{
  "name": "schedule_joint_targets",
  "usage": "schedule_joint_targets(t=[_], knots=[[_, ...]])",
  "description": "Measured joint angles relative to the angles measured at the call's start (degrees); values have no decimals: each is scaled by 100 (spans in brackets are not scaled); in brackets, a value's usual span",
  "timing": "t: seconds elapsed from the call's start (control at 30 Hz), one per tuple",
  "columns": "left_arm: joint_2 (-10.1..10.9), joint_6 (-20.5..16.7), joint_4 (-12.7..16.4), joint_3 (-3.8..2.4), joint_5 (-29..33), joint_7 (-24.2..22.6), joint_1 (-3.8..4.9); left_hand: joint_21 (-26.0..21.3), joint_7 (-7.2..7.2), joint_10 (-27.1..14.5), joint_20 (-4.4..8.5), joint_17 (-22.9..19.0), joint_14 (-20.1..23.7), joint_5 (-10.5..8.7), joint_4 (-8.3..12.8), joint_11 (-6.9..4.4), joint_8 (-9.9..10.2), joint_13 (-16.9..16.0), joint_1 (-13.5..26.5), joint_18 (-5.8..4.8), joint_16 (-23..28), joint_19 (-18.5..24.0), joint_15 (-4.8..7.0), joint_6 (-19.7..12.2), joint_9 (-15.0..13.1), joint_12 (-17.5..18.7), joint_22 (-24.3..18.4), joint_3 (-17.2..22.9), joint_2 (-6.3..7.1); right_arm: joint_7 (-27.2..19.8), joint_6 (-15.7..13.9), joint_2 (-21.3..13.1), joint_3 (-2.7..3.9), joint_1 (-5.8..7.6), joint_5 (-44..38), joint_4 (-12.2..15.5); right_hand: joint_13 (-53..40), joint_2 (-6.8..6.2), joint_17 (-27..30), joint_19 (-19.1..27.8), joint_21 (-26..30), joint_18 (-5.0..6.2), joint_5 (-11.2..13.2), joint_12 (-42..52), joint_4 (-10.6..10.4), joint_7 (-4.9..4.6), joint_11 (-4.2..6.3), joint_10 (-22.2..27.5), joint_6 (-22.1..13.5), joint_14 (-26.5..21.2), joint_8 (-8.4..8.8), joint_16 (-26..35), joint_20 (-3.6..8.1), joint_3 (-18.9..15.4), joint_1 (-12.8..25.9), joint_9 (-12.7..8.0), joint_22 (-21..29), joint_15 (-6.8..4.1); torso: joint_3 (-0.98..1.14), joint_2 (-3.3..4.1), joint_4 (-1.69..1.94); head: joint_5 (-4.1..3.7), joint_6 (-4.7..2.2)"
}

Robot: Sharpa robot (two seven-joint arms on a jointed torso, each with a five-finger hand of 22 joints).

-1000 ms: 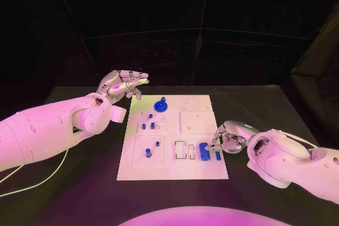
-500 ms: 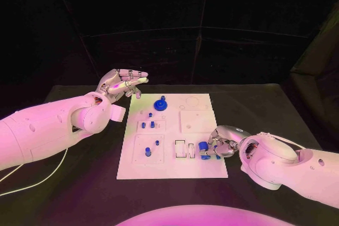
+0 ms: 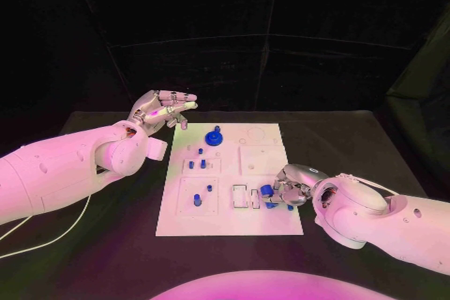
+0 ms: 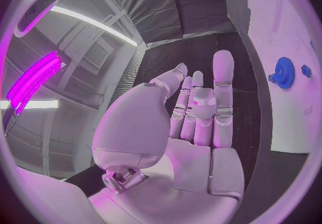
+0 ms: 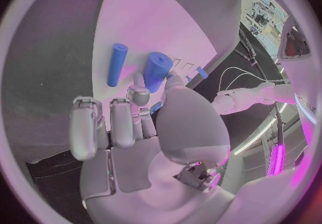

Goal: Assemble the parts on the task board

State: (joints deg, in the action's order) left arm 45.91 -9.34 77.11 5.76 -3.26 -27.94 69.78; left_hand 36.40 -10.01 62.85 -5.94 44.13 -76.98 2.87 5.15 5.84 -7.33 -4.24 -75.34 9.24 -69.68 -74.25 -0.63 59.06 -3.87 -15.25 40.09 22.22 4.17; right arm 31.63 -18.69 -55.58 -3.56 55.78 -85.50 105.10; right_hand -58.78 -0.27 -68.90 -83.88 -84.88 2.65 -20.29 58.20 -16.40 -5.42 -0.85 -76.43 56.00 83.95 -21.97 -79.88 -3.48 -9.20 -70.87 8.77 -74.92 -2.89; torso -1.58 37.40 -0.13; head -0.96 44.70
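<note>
I see right hand (image 3: 292,188) at board (image 3: 231,222) lower right, fingers pinching fat blue cylinder (image 5: 157,71) | thin cylinder (image 5: 117,64) beside it | left hand (image 3: 161,109) raised off board's upper-left corner, fingers spread, empty

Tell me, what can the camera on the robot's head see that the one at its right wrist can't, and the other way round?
The head view alone takes in the whole task board, the blue gear near its far end, the small blue pegs in the middle, and the left hand raised beside the board, holding nothing. The right wrist view alone shows, up close, a thin blue rod lying apart from a thicker blue cylinder, which the fingers reach. Both show the right hand at the board's near right corner, and the white board.
</note>
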Motion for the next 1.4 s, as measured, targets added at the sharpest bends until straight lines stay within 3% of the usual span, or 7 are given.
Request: schedule_joint_targets(t=[0.27, 0.53, 0.77, 0.97, 1.4], knots=[[1, 9, -3, 2, 0, 1, -2, 0, 0, 0, 0, 0, 0, 0, 0, 0, 0, 0, 0, 0, 0, 0, 0, 0, 0, 0, 0, 0, 0, 73, -411, -92, -30, -32, 178, 58, -103, 234, -84, 0, -49, 0, -306, 36, 14, 27, 34, -34, 9, 3, -67, -37, 0, 14, -235, 21, 0, -3, -3, -7, -12, 3, -18], [-8, 25, -10, 6, 0, 2, -6, 0, 0, 0, 0, 0, 0, 0, 0, 0, 0, 0, 0, 0, 0, 0, 0, 0, 0, 0, 1, 0, 0, -24, -1103, -222, -28, -40, 536, 368, -157, 203, -143, -20, -75, 0, -440, 36, 14, 81, 66, -66, 62, 0, -136, -66, 20, 13, -312, 38, 1, -40, -7, -15, -7, -15, -51], [-9, 41, -10, 10, 0, 3, -10, 0, 0, 0, 0, -12, 0, 0, 0, 0, 0, 0, 0, 0, 0, 0, 0, 0, 0, 0, 1, 0, 0, -153, -1455, -152, -26, -36, 1013, 453, -164, 203, -142, -20, -75, 0, -455, 36, -21, 81, 66, -66, 62, 0, -138, -66, 20, -22, -312, 86, 1, -40, -10, -6, 4, 13, -67], [-9, 52, -9, 13, 0, 5, -11, 0, 0, 0, 0, -12, 0, 0, 0, 0, 0, 0, 0, 0, 0, 0, 0, 0, 0, 0, 2, 0, 0, -198, -1476, 122, -26, -36, 1365, 416, -168, 244, -148, -20, -75, 0, -455, 18, -26, 81, 65, -66, 62, 0, -139, -66, 20, -90, -265, 99, 1, -40, -10, -3, 0, 70, -58], [-23, 62, -7, 16, 0, 6, -13, 0, 0, 0, 0, -12, 0, 0, -16, 0, 0, 0, 0, 0, 0, 0, 0, 0, 0, 0, 2, -15, 0, -58, -1126, 655, -25, -36, 1718, 150, -165, 241, -145, -19, -75, 0, -455, 7, -27, 81, 65, -65, 62, 0, -148, -66, 20, -91, -206, 102, 1, -40, -15, 4, -1, 98, -44]])
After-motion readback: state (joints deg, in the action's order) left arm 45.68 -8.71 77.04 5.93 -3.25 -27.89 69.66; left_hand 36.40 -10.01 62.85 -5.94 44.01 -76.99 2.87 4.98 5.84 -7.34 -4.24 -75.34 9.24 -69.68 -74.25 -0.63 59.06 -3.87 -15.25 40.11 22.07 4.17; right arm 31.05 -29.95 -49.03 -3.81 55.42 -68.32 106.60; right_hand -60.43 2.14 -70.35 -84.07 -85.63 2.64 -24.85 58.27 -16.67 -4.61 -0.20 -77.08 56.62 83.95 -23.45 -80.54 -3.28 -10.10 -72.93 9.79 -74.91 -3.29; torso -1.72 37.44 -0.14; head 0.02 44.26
